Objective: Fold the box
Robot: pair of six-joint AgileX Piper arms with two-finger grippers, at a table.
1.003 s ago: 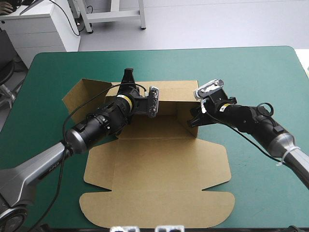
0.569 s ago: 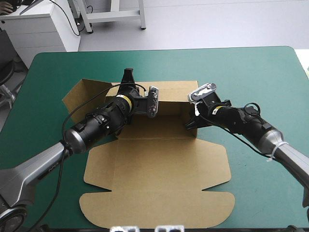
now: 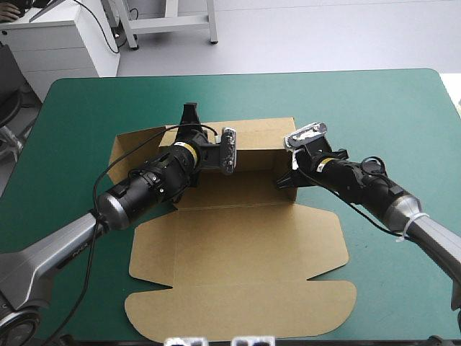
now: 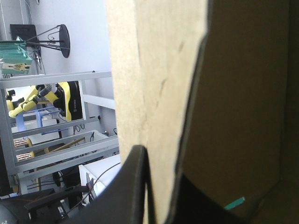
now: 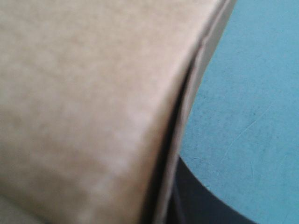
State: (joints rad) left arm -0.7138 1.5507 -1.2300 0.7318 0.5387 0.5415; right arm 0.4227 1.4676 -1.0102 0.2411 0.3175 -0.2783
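The left gripper (image 3: 190, 120) pinches the back wall of the box (image 3: 238, 252), the right gripper (image 3: 286, 180) its right wall, fingers (image 4: 135, 186) nearly closed on board. Since earlier, its left flap swung inward.

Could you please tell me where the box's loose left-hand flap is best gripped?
Its free outer edge, approached from the left edge of the teal-green cover: the flap of the box seems to tilt up off it, leaving room for a finger beneath.

Brown box (image 3: 238, 245), teal-green cover (image 3: 360, 101)
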